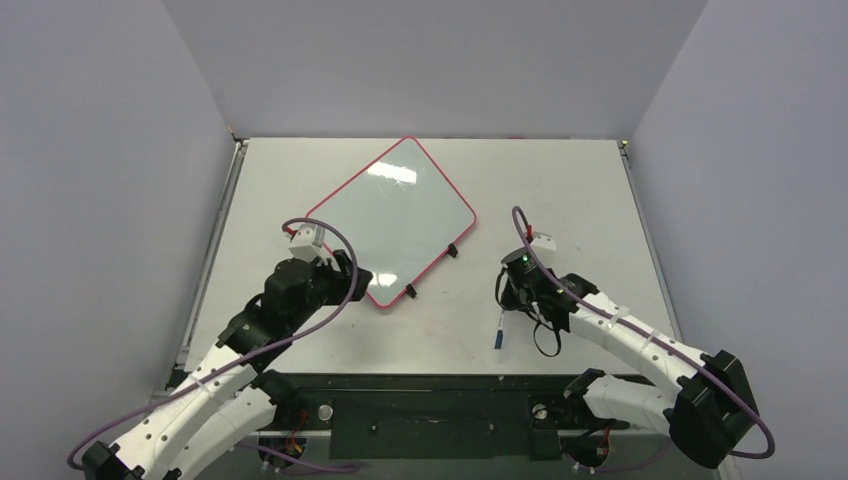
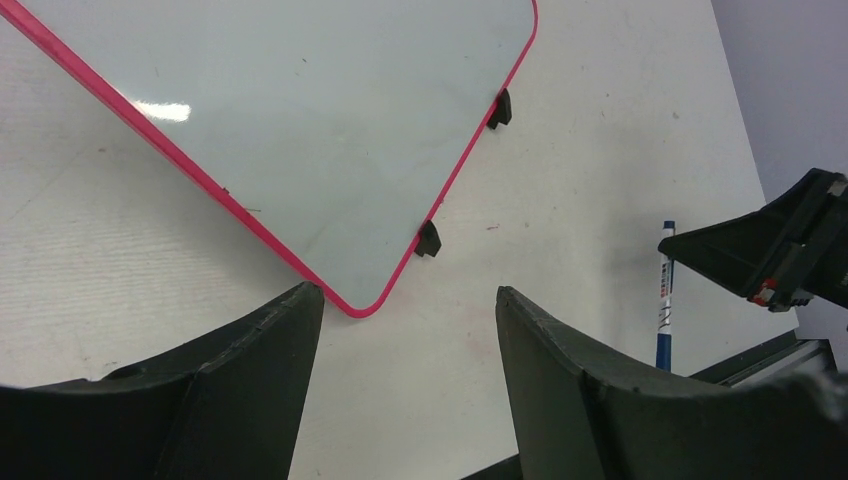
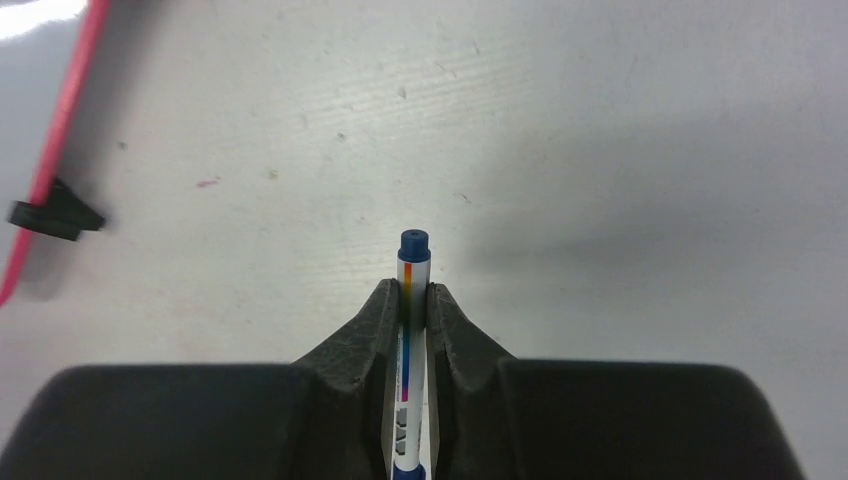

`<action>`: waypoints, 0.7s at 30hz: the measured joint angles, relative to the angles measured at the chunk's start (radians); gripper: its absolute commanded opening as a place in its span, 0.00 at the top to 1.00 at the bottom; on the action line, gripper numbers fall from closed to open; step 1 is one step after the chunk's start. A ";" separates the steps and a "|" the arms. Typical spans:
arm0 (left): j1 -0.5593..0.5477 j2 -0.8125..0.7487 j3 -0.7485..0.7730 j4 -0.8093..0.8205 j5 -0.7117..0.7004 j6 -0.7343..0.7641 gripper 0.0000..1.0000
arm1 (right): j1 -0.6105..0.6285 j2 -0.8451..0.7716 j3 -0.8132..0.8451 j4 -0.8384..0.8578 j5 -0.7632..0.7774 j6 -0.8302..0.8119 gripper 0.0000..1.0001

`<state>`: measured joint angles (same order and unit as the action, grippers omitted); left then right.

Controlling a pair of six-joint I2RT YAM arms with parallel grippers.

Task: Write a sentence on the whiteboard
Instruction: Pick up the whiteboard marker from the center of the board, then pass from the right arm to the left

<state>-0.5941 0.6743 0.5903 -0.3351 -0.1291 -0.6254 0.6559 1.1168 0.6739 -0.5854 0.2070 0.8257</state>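
The right jaws are being clamped narrowly on the blue marker [image 3: 414,250], its long axis held above the counter [image 1: 560,190]. The blank whiteboard [image 1: 395,215] is being faced by the wide-open left jaws, forward-left of the marker.

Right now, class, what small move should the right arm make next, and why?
Probably carry the marker toward the whiteboard: the right gripper is shut on it, and the whiteboard bears no writing yet.
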 measured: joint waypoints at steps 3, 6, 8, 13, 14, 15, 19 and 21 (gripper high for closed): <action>-0.036 0.015 0.000 0.010 -0.027 -0.009 0.38 | 0.000 -0.042 0.032 -0.001 0.022 0.019 1.00; -0.078 0.026 0.000 0.034 -0.059 -0.022 0.38 | -0.002 -0.068 0.055 -0.006 0.052 0.047 1.00; -0.110 0.037 0.000 0.053 -0.086 -0.031 0.39 | -0.003 -0.077 0.066 -0.010 0.068 0.064 1.00; -0.212 0.086 0.000 0.114 -0.183 -0.049 0.42 | -0.008 -0.080 0.120 -0.032 0.093 0.132 1.00; -0.238 0.098 0.000 0.129 -0.205 -0.049 0.42 | -0.008 -0.080 0.135 -0.040 0.095 0.142 1.00; -0.262 0.109 0.000 0.144 -0.227 -0.048 0.42 | -0.008 -0.080 0.157 -0.049 0.099 0.157 1.00; -0.342 0.150 0.001 0.200 -0.311 -0.042 0.42 | -0.008 -0.083 0.229 -0.056 0.113 0.211 1.00; -0.385 0.172 0.001 0.242 -0.354 -0.034 0.42 | -0.008 -0.091 0.245 -0.057 0.119 0.238 1.00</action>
<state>-0.9791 0.8467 0.5915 -0.0933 -0.4828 -0.6590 0.6476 1.0260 0.9188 -0.6426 0.3260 1.0641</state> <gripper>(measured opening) 0.581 0.077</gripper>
